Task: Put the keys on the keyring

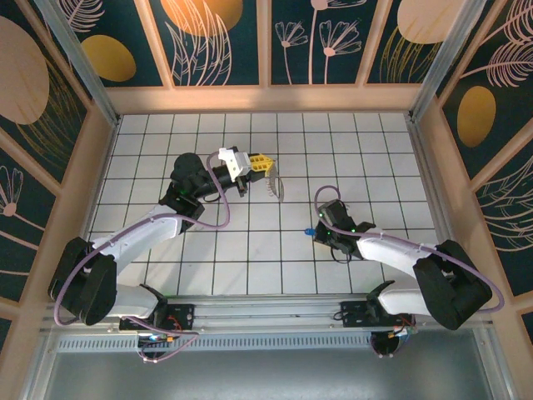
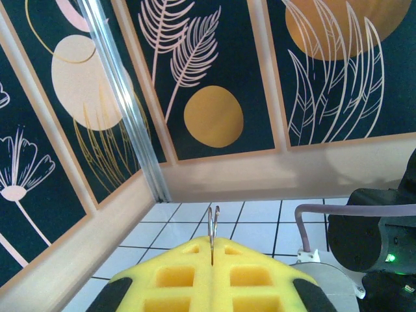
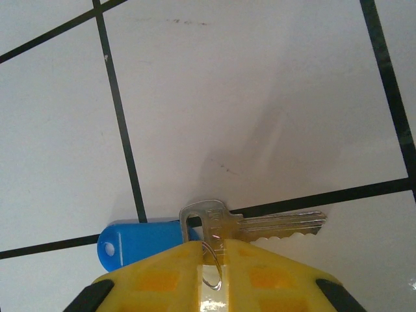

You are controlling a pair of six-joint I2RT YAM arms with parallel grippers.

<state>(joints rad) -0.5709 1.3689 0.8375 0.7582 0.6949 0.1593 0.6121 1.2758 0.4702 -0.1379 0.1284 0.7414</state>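
My left gripper [image 1: 261,165] hovers above the table's middle, shut on the keyring [image 1: 276,187], a pale silvery loop hanging from its yellow fingers. In the left wrist view the keyring [image 2: 213,224] sticks up edge-on as a thin double wire from the closed pads [image 2: 247,273]. The right gripper [image 1: 317,228] is down at the floor tiles, right of centre. In the right wrist view the key [image 3: 260,224] lies flat, blade pointing right, its blue head piece [image 3: 136,240] to the left. My right gripper [image 3: 213,260] is closing on the key's silver bow and small wire ring [image 3: 212,273].
Wooden walls with dark leaf-patterned panels [image 1: 221,42] enclose the white tiled floor [image 1: 250,133] on three sides. An aluminium post [image 2: 127,110] stands in the far left corner. The right arm's body [image 2: 377,240] is well clear of the left gripper.
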